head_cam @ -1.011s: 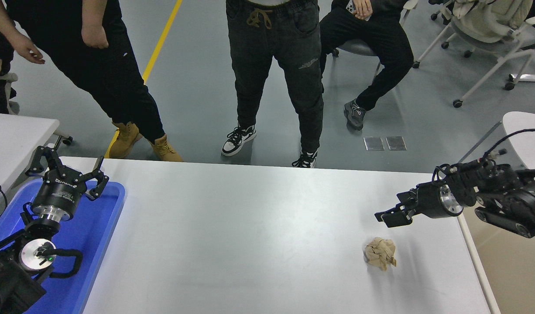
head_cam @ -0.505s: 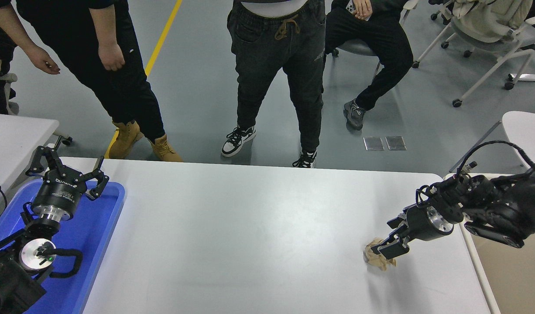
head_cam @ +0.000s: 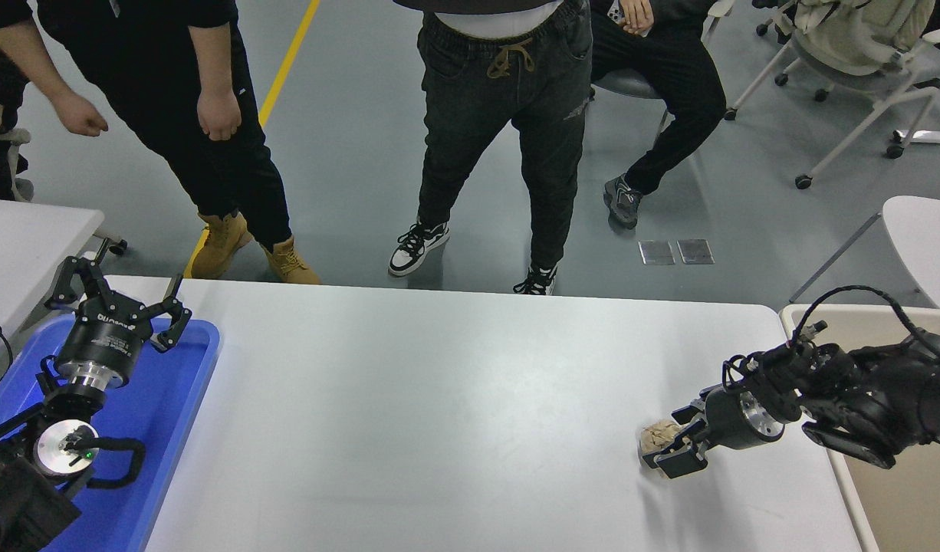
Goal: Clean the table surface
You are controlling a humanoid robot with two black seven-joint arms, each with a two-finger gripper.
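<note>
The table surface (head_cam: 439,399) is a wide glossy white top. A crumpled beige paper ball (head_cam: 657,437) lies on it near the right end. My right gripper (head_cam: 667,447) is low at the ball, open, with one finger on either side of it, and it hides part of the paper. Whether the fingers touch the ball is unclear. My left gripper (head_cam: 117,305) is parked open above the blue tray (head_cam: 180,399) at the lower left, holding nothing.
A beige bin (head_cam: 899,498) stands just past the table's right edge, under my right arm. A smaller white table (head_cam: 25,238) is at the far left. Three people (head_cam: 508,130) are at the far side, and wheeled chairs (head_cam: 853,54) stand at the top right.
My right gripper came down and toward me from above the table's right end until it was around the paper ball. The people at the far side shifted slightly. The left arm stayed put.
</note>
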